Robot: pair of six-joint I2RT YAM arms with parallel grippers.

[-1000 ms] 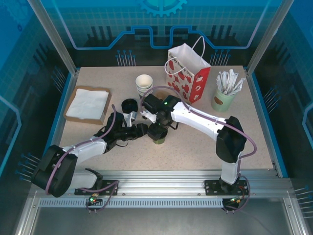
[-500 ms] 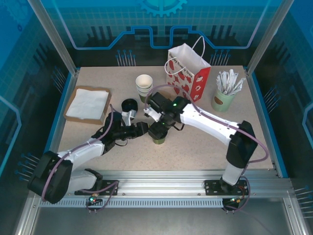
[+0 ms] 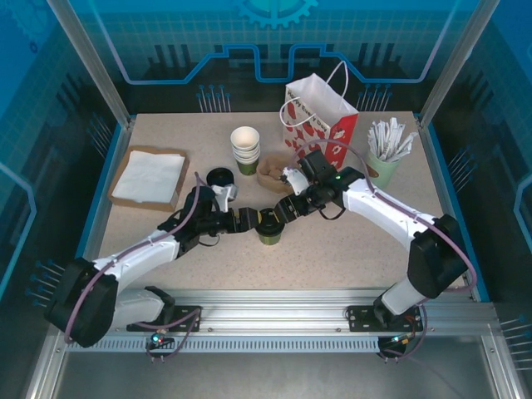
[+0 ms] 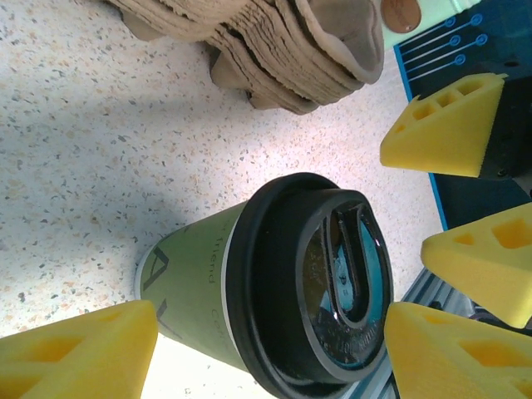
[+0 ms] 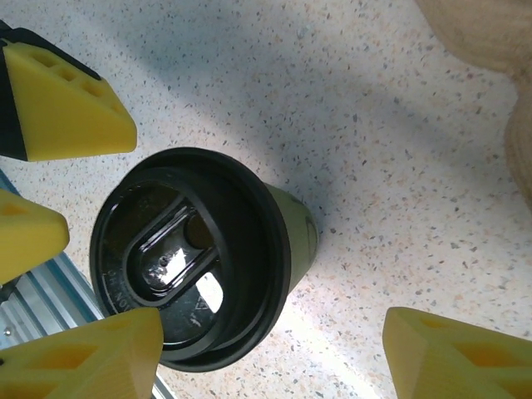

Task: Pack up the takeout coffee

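Top external: we see the coffee cup (image 3: 270, 233) upright on the worktop (image 3: 349, 249), left hand (image 3: 256, 221) and right hand (image 3: 281, 214) both spread open just beside it.

Green cup (image 4: 195, 278) stands on table (image 4: 83, 150), black lid (image 4: 312, 283) on. Pads of left gripper (image 4: 270, 357) spread, one either side of cup, close in. Pads of right gripper (image 4: 461, 193) just beside lid. Pulp carrier stack (image 4: 283, 46) behind, apart.
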